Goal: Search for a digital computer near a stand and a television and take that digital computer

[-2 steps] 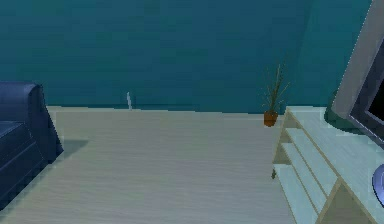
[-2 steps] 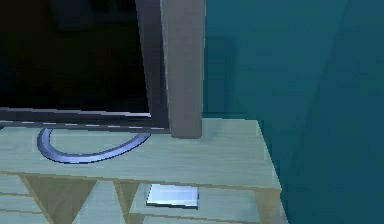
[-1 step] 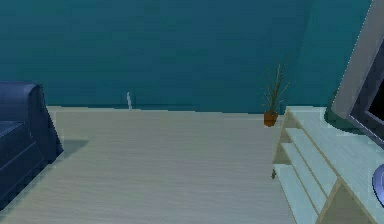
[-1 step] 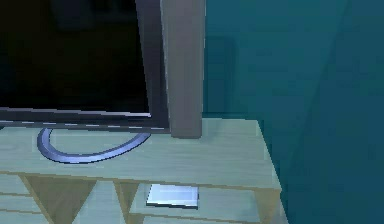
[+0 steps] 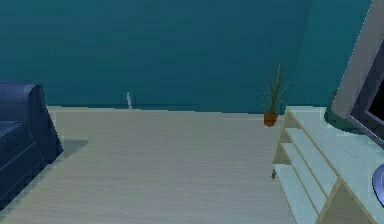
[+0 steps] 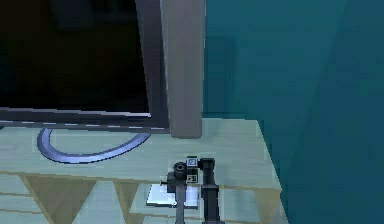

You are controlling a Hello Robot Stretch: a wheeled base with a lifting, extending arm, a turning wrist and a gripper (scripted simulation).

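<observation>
**Desk:** Along the teal wall, left to right in the forward view, I count a dark blue upholstered sofa (image 5: pixel 20 130), a thin-leaved plant in an orange pot (image 5: pixel 271 110), then a pale wooden stand with open shelves (image 5: pixel 305 165). Where is the computer?

**Photographer:** Take the arm side view from its left. A wide black-screened television in a grey frame (image 6: pixel 80 60) stands on that stand over a grey ring-shaped foot (image 6: pixel 95 158). Just right of the ring, at the stand's front edge, lies a flat pale-grey slab (image 6: pixel 160 195). It is likely the digital computer, though too small to be sure.

**Desk:** And the hand?

**Photographer:** The dark two-finger gripper (image 6: pixel 177 177) is at the slab, at the end of the dark square arm (image 6: pixel 210 205). How its fingers stand, and whether it has hold of anything, cannot be told.

**Desk:** How would it handle?

**Photographer:** Thin, stiff, smooth and fairly light, I'd judge, so apt to slip and easily cracked. It is best taken across its near edge and kept level.
</observation>
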